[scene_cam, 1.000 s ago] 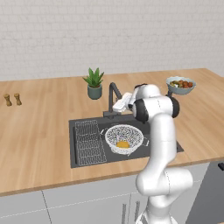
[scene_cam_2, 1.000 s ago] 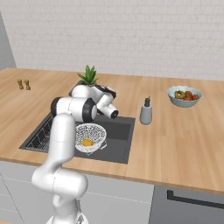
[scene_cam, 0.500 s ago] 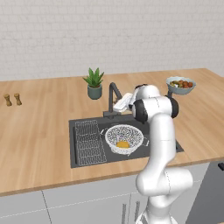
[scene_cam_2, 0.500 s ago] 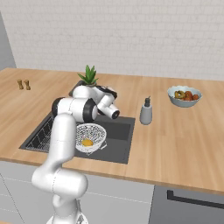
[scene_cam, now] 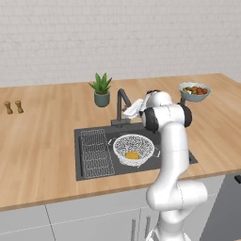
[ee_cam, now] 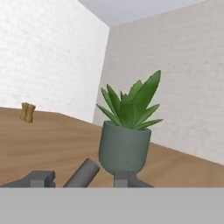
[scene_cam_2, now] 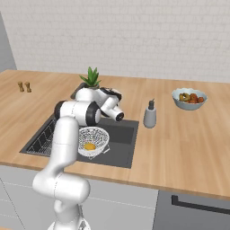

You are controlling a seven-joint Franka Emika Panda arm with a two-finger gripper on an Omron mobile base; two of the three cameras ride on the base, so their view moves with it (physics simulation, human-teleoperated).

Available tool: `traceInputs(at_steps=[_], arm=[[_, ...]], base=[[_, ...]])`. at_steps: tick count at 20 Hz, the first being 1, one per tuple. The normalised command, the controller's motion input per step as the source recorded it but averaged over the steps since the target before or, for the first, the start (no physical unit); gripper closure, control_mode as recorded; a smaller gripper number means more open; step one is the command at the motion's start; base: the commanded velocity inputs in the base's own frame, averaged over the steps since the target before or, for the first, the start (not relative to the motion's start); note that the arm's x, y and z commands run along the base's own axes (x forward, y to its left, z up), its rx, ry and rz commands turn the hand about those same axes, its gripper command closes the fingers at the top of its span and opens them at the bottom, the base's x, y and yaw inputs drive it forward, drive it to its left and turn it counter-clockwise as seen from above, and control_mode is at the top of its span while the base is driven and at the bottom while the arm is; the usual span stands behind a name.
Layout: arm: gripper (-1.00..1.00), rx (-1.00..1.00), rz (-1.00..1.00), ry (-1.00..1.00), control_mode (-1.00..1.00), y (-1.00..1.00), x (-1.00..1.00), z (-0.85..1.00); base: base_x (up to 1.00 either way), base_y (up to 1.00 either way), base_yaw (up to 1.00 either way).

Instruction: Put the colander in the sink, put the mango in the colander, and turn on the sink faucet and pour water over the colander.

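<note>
Sink point(scene_cam: 94, 172): dark grey rectangular basin set into the wooden surface point(scene_cam: 42, 141); wire grid rack point(scene_cam: 96, 153) lies in its left part.

Colander point(scene_cam: 133, 148): white, perforated, round; stands inside the sink, just to the right of the rack. Seen in the right base view too point(scene_cam_2: 92, 139).

Mango point(scene_cam: 132, 155): small, yellow-orange; rests on the bottom of the colander, also visible at point(scene_cam_2: 90, 146).

Sink faucet point(scene_cam: 121, 106): dark, tall-necked, rising at the back edge of the sink behind the colander. In the hand view a dark gripper finger point(ee_cam: 78, 174) and a short dark bar lie close below the camera; which faucet part the bar is cannot be told.

Tool point(scene_cam: 132, 109): white hand held level at the faucet, beside its neck, above the sink's back edge. Whether its fingers are spread or pinching the lever cannot be told.

Potted plant point(ee_cam: 126, 131): green spiky leaves in a grey-green pot, on the surface just behind the faucet.

Fruit bowl point(scene_cam_2: 189, 98): grey-blue, holding reddish fruits, far right on the surface.

Soap dispenser point(scene_cam_2: 150, 114): grey, right of the sink.

Two small brown shakers point(scene_cam: 13, 107): far left, well apart from the sink.
</note>
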Motion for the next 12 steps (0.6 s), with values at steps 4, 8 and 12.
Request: traceInputs(at_steps=[4,8,12], arm=[[1.00,0.00,-0.14,0.00,-1.00,-0.07,0.21,0.00],[1.00,0.00,-0.17,0.00,-1.00,0.00,0.20,0.00],[1.00,-0.04,-0.18,0.00,-1.00,-0.11,0.19,-0.01]], base=[[0.00,0.00,0.00],[0.00,0.00,0.00],[0.00,0.00,0.00]])
